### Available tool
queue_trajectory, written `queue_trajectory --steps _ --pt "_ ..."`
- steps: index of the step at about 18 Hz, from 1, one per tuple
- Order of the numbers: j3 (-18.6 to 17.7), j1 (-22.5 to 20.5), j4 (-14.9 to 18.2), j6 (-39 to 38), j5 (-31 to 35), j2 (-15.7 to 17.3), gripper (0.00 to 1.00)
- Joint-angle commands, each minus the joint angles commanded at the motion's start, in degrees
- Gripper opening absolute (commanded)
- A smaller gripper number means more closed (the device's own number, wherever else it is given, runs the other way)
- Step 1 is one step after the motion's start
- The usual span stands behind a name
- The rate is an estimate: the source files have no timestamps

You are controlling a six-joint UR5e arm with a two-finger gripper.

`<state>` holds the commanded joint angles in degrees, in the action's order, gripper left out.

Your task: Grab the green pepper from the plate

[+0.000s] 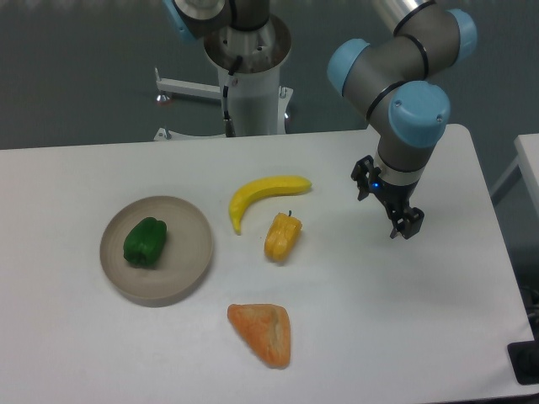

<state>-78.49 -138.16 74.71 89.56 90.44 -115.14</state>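
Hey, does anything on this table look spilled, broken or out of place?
Nothing stands out. The green pepper lies inside the plate; the banana, yellow pepper and orange wedge of bread lie apart on the table. No spills or damage show. The gripper hangs off to the side.

- One fixed camera, high above the near edge of the white table (76,353), tilted steeply down and facing across toward the arm's base (250,84) at top centre.
- Mid-range: nearly the whole tabletop fits, with its near corners cropped.
- Grey floor fills the upper band.
- The plate (187,278) sits left of centre; the gripper (402,224) is right of centre.
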Motion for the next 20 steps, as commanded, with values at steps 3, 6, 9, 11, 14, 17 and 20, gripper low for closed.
queue_trajectory --steps 3,6,9,11,14,17,20 --pt "0.0 -0.1 0.0 0.1 -0.3 0.3 1.0" --pt "-0.2 0.0 0.1 0.0 -0.6 0.5 1.0" --pt "-1.5 0.7 0.0 -1.1 -3.6 0.9 1.0" --pt "-3.0 2.2 0.2 -4.4 -3.6 1.7 1.0" --pt "-5.0 5.3 0.4 -8.9 -3.8 3.5 1.0" --pt "-7.6 12.3 0.2 -22.2 -4.0 5.9 1.0" --pt "-7.9 17.5 0.2 -36.9 -4.1 5.9 1.0"
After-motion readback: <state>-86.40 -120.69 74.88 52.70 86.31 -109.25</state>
